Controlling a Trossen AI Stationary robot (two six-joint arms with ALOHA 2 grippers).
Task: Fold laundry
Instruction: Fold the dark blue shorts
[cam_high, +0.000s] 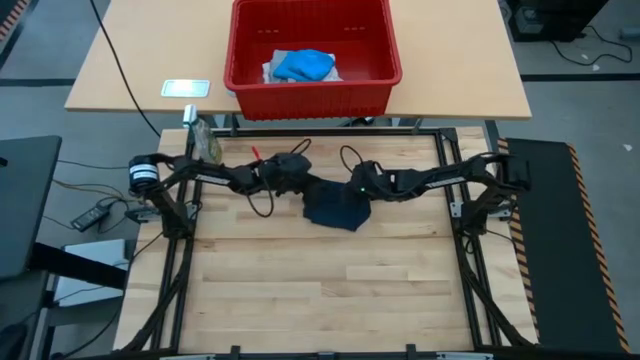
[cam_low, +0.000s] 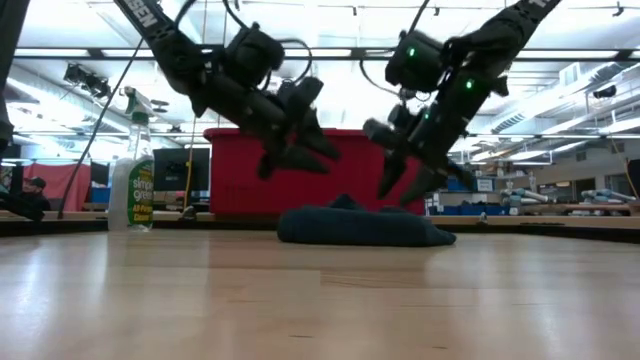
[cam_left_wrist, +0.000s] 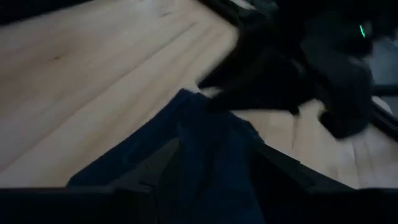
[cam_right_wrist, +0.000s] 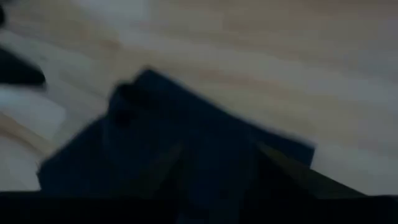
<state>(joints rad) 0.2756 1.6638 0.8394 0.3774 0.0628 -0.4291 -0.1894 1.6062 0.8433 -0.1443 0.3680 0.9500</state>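
Observation:
The dark navy garment (cam_high: 335, 208) lies bunched in a low heap (cam_low: 365, 225) on the wooden table, at the middle of its far half. My left gripper (cam_low: 300, 160) hovers open just above the heap's left end. In the left wrist view its fingers stand apart with the navy cloth (cam_left_wrist: 205, 162) beyond them. My right gripper (cam_low: 400, 180) hovers open above the heap's right end, slanting down, and the cloth (cam_right_wrist: 174, 143) shows past its fingers. A bright blue garment (cam_high: 305, 65) and a pale one (cam_high: 272, 70) lie in the red basket.
The red basket (cam_high: 312, 95) stands on a second table beyond the far edge. A green spray bottle (cam_high: 205, 140) stands at the far left corner of the work table. A small white device (cam_high: 185, 88) lies left of the basket. Bare wood stretches toward the near edge.

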